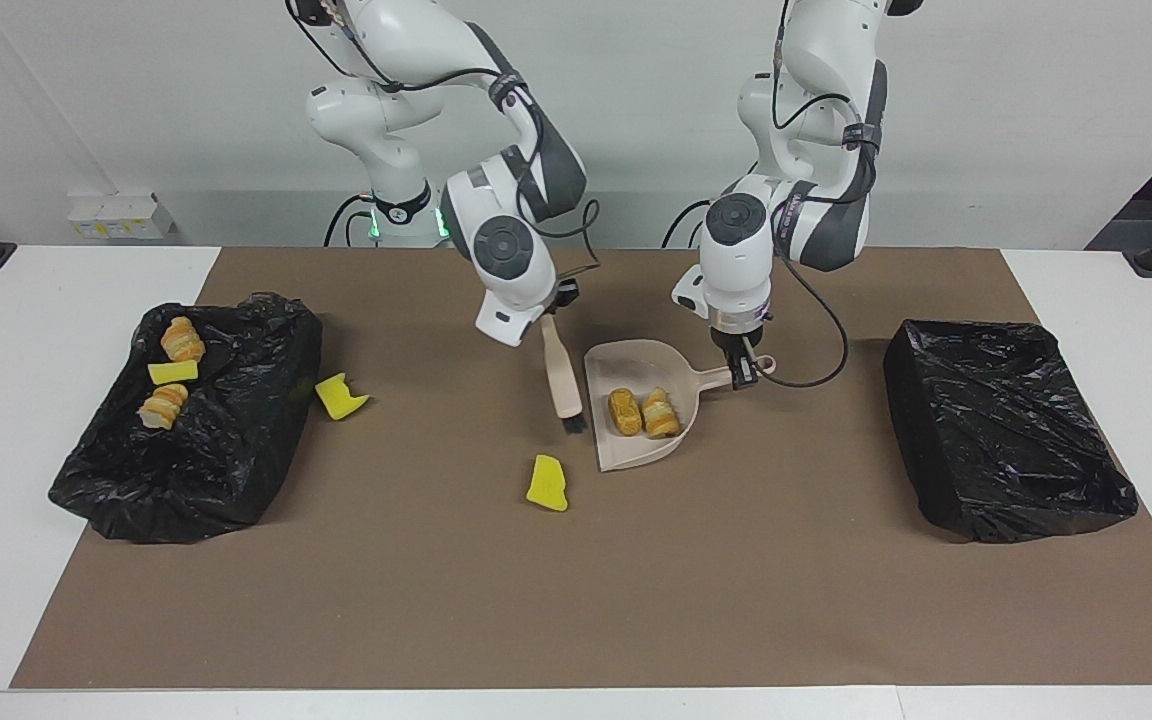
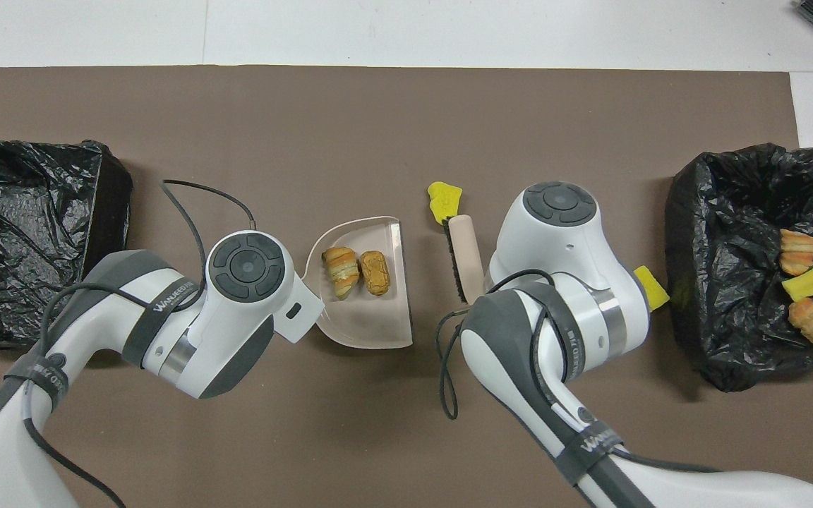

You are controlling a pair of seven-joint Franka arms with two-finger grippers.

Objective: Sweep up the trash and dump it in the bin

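My left gripper (image 1: 742, 372) is shut on the handle of the beige dustpan (image 1: 636, 455), which lies flat mid-table. Two golden-brown pastry pieces (image 1: 624, 412) (image 1: 660, 413) lie in the pan; they also show in the overhead view (image 2: 341, 271) (image 2: 376, 272). My right gripper (image 1: 554, 318) is shut on the handle of the beige brush (image 1: 563, 375), whose black bristles are above the mat beside the pan's open mouth. A yellow sponge piece (image 1: 547, 483) lies on the mat just farther from the robots than the brush tip. Another sponge piece (image 1: 340, 396) lies beside the black-lined bin (image 1: 226, 470) at the right arm's end.
That bin holds two pastry pieces (image 1: 182, 338) (image 1: 163, 405) and a yellow sponge piece (image 1: 173, 372). A second black-lined bin (image 1: 1006, 430) stands at the left arm's end with nothing showing in it. A brown mat (image 1: 576, 600) covers the table.
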